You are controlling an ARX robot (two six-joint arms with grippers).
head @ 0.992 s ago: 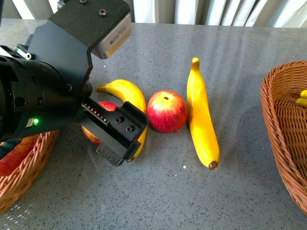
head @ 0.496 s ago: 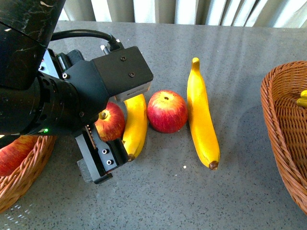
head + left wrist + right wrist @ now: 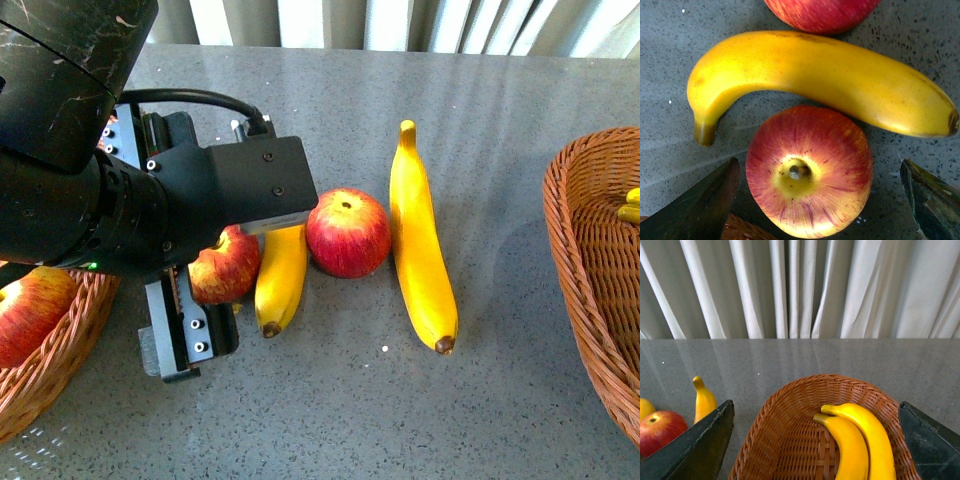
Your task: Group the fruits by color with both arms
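The left arm (image 3: 90, 200) masks much of the bench's (image 3: 400, 420) left side and part of a yellow-streaked red apple (image 3: 225, 268), which lies near the left edge between the left gripper's (image 3: 820, 200) spread fingers (image 3: 700, 210), ungrasped. Wicker baskets (image 3: 590, 260) are cropped at both side edges. The right gripper (image 3: 815, 440) gapes empty over two bananas (image 3: 860, 440).

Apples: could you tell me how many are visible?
3: one apple in the left basket, one between the left fingers, one mid-table; the arm may hide others.

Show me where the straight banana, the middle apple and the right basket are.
Straight banana (image 3: 418, 235), front view, mid-body.
Middle apple (image 3: 347, 240), front view, red side below the stem.
Right basket (image 3: 588, 250), front view, inner wall.
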